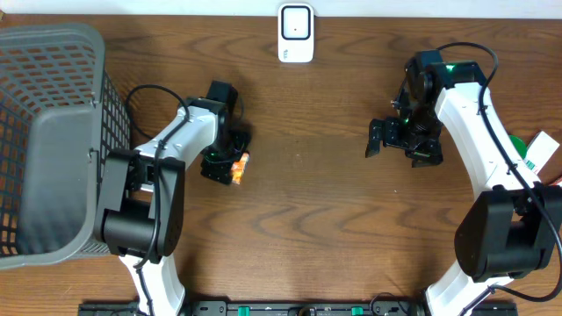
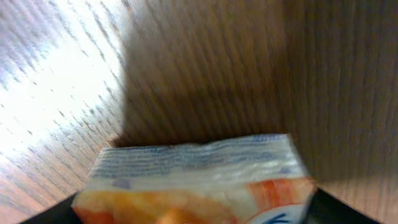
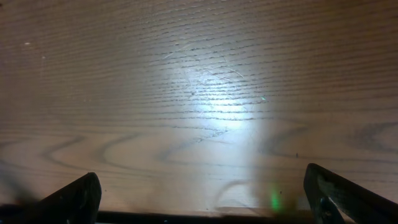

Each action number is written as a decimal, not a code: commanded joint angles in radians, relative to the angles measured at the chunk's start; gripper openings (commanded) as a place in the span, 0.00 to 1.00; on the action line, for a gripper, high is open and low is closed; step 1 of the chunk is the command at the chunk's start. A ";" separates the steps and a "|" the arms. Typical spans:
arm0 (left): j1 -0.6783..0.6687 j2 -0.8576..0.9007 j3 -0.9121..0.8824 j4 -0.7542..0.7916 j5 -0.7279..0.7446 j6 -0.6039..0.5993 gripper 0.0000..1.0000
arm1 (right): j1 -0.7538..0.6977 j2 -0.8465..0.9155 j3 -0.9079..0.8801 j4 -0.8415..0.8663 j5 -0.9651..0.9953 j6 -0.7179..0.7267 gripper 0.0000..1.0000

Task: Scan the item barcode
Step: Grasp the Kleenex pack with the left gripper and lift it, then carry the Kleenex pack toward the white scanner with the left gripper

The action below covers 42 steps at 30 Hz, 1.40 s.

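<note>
Wood-grain table, grey mesh basket filling the 9 o'clock side, white scanner at the 12 o'clock edge.

Step in hand, as I judge it: the pickup of the item, with scanning not yet done. The left gripper is down on an orange-and-white packet that lies on the table at about 9 o'clock from table centre, well apart from the scanner.

Left wrist view: the packet sits low in frame at 6 o'clock, with its crimped white end pointing to 12 o'clock. The dark fingers show only as corners at 7 and 5 o'clock, one on each side of the packet. The jaws stand wide with the packet between them. I cannot tell whether the pads actually press it or just flank it, because the view is blurred.

The right gripper is at 3 o'clock from centre, spread fully apart and empty. Its fingertips show only bare wood between them.

Next move, my guess: get a firm pinch on the packet's sides, lift it clear of the table, and carry it toward 1 o'clock to the scanner. The printed code has to be turned to face the scanner window. No barcode is visible in any view, so which face carries it is unknown.
</note>
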 commanded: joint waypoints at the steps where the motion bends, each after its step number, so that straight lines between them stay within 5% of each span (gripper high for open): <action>1: -0.008 0.054 -0.019 -0.007 0.009 -0.005 0.79 | 0.007 -0.013 -0.005 0.000 -0.012 0.009 0.99; 5: -0.008 0.054 -0.019 -0.027 0.017 -0.001 0.73 | 0.006 -0.013 -0.005 0.000 -0.012 0.009 0.99; 22: -0.001 -0.118 -0.018 -0.058 0.089 0.041 0.73 | 0.007 -0.013 -0.005 0.000 -0.012 0.009 0.99; 42: 0.007 -0.401 -0.018 0.000 0.761 -0.002 0.74 | 0.005 -0.013 -0.005 0.004 0.011 0.008 0.99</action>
